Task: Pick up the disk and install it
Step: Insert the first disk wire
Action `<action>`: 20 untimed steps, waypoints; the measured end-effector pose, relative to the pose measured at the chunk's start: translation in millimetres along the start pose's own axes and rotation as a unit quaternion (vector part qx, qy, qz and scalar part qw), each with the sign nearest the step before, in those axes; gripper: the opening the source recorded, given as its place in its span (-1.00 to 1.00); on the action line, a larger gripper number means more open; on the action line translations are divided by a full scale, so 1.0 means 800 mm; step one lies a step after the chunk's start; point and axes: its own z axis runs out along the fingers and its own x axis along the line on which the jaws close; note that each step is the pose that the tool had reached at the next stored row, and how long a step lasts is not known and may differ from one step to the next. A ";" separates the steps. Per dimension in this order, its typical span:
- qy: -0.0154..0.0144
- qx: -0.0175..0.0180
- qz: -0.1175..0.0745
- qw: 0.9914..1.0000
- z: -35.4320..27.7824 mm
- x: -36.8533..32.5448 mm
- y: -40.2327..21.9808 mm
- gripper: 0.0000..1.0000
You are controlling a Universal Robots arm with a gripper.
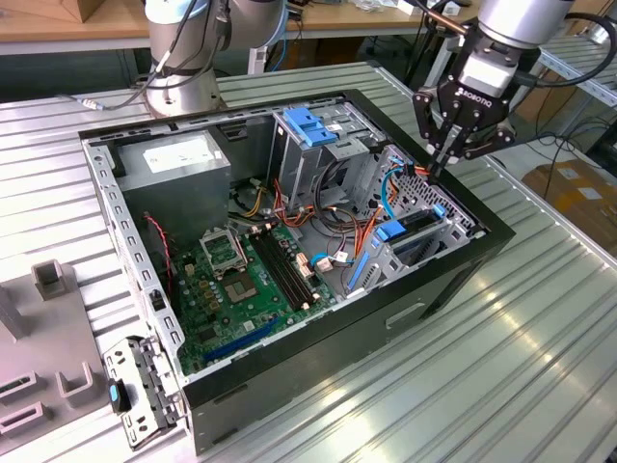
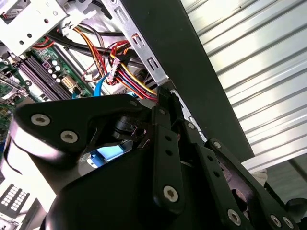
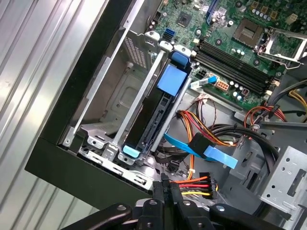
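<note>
The disk [image 3: 147, 120] is a dark slab sitting on edge in the metal drive bay at the case's corner, with a small blue rail tab [image 3: 131, 151] at its end and a light-blue square latch [image 3: 171, 79] beside it. In the exterior view the disk [image 1: 416, 222] lies in the bay at the case's right side. My gripper [image 1: 436, 166] hovers just above that bay near the case wall, fingers nearly shut with something thin held between them. Both wrist views show the black fingers [image 3: 165, 189] pointing down at the case edge [image 2: 192, 62].
The open black computer case [image 1: 289, 381] lies on a ribbed metal table [image 1: 501, 367]. Inside are the green motherboard [image 1: 241, 280], a grey power supply [image 1: 178, 164], an upper drive cage [image 1: 313, 135] and bundles of cables [image 3: 211, 139]. Grey fixtures [image 1: 48, 289] stand at the exterior view's left.
</note>
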 end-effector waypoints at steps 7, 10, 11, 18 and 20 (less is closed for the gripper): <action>0.000 0.000 0.015 1.000 0.0005 -0.0012 0.0027 -0.65; 0.000 -0.001 0.021 1.000 0.0006 -0.0018 0.0043 -0.65; 0.000 -0.001 0.022 1.000 0.0007 -0.0020 0.0047 -0.65; 0.000 -0.001 0.033 0.999 0.0012 -0.0032 0.0080 -0.65; 0.000 -0.001 0.036 0.999 0.0014 -0.0036 0.0091 -0.65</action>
